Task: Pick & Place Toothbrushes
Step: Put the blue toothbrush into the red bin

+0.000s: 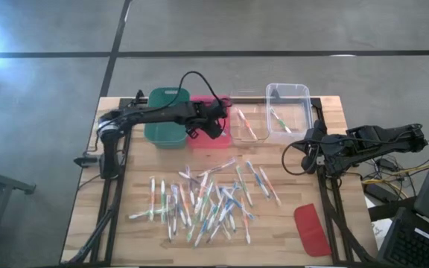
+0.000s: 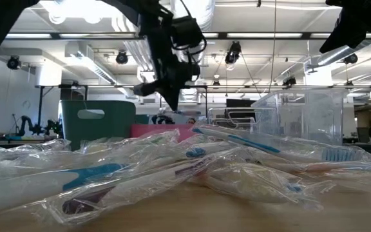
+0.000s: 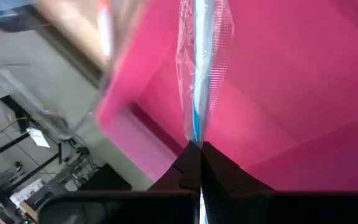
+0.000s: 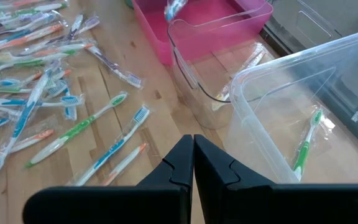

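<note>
Several wrapped toothbrushes (image 1: 203,199) lie scattered on the wooden table's near half. My left gripper (image 3: 196,144) hangs over the pink bin (image 1: 203,128), shut on a blue toothbrush in a clear wrapper (image 3: 199,68). That toothbrush's tip (image 4: 174,7) also shows above the pink bin in the right wrist view. An orange toothbrush (image 1: 246,125) lies in one clear bin, and a green toothbrush (image 1: 278,119) lies in the other. My right gripper (image 4: 193,142) waits shut and empty at the table's right edge. My left gripper pinches one end of the wrapped blue toothbrush (image 3: 195,138) between its two fingertips. The fingers slant down from the table's left side. The toothbrush sticks out ahead of them, roughly in line with the fingers, lifted clear above the pink bin's inside.
A green bin (image 1: 166,119) stands left of the pink bin. Two clear bins (image 1: 287,110) stand to the pink bin's right along the far edge. A flat red lid (image 1: 311,229) lies at the near right corner. Bare wood shows between the pile and the bins.
</note>
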Available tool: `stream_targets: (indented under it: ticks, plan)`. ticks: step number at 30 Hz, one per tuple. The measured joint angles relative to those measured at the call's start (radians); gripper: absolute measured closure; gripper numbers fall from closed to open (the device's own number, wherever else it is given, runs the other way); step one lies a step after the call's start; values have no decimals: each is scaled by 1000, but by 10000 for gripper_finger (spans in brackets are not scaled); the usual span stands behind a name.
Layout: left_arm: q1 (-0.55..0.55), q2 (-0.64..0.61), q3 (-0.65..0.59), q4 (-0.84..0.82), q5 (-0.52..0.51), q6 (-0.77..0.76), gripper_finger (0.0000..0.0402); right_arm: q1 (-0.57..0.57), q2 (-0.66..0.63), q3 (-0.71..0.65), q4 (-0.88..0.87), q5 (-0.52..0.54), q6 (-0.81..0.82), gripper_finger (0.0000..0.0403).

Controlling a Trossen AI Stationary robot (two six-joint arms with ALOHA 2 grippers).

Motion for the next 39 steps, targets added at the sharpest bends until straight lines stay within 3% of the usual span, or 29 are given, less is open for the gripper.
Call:
stream_targets:
  ticks: [15,39]
  plan:
    - [36,94,-1,40,-24,135,401,0,1,0,0,0,0,394]
    - [29,105,-12,42,64,83,336,0,1,0,0,0,0,394]
